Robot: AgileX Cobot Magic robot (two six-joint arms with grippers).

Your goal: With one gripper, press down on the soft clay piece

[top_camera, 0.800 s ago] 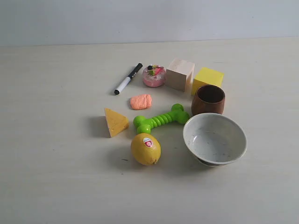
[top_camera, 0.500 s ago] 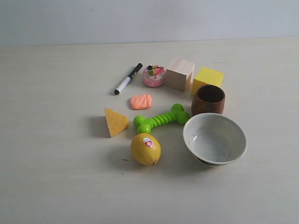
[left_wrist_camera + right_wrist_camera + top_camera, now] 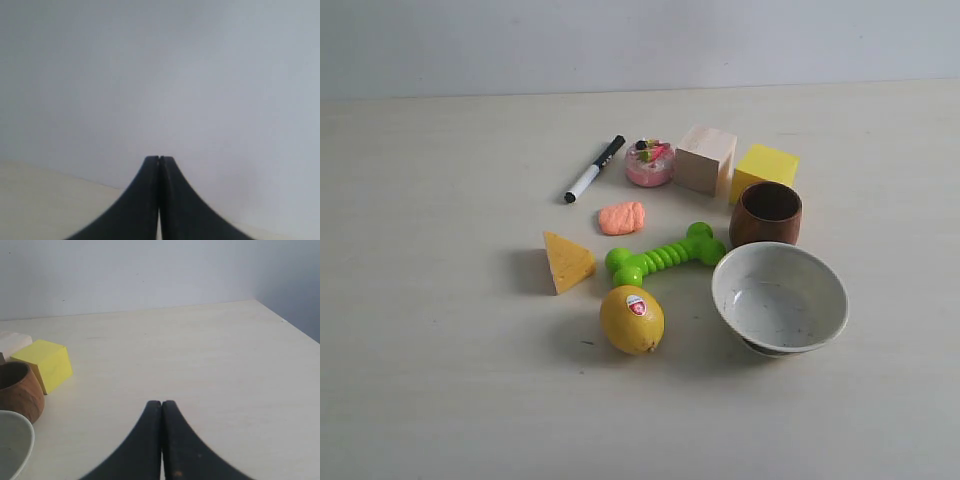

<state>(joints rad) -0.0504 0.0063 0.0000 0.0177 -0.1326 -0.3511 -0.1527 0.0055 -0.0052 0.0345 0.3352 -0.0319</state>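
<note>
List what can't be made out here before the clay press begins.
1. Exterior view: neither arm is in frame, so their distance from the soft clay piece is unknown.
2. Left wrist view: the left gripper, jaws together, has no objects in view.
3. Right wrist view: beyond the right gripper, the frame edge cuts off the bowl and wooden cup.
4. Exterior view: the lemon sticker print is too small.

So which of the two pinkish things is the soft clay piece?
The soft clay piece is the salmon-orange, lumpy blob nearer the green toy; the pink container beyond it is round and holds coloured bits.
</note>
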